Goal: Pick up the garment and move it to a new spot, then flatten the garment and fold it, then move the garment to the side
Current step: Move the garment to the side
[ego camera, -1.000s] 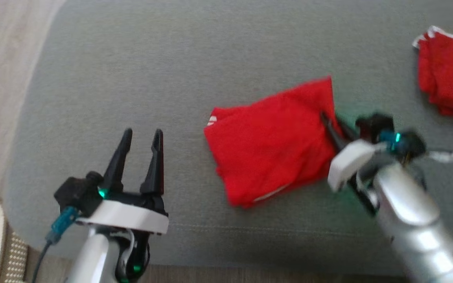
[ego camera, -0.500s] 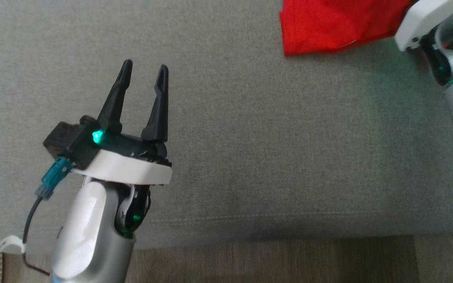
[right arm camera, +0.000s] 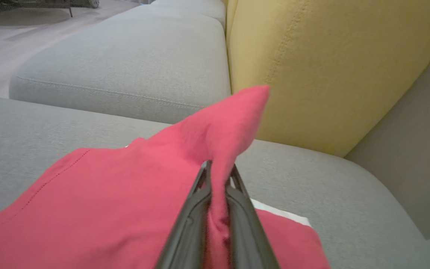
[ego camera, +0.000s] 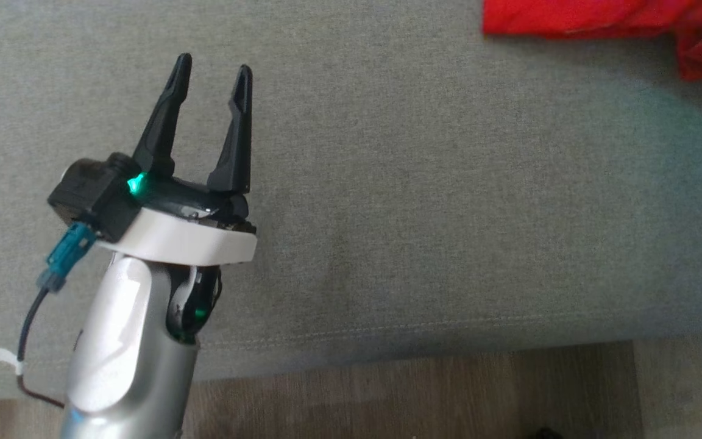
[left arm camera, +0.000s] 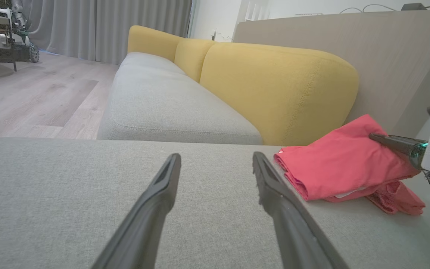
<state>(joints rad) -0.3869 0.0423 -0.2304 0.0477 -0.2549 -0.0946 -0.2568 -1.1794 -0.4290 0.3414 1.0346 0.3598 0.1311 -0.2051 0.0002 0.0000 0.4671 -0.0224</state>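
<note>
The right gripper [right arm camera: 218, 170] is clamped on a raised fold of the garment [right arm camera: 99, 198], whose bulk lies to its left; the left gripper [ego camera: 212, 67], spread and empty, stands well apart.

Two grippers [ego camera: 212, 64] and, seemingly, two red garments [left arm camera: 343, 160].

Here's the black-fingered left gripper [ego camera: 212, 64], jaws spread, hovering empty at near left over the grey fabric cushion [ego camera: 418, 213]. Far right, a red cloth garment [ego camera: 570, 15] sits on it; brown wooden floor [ego camera: 418, 390] nearest.
</note>
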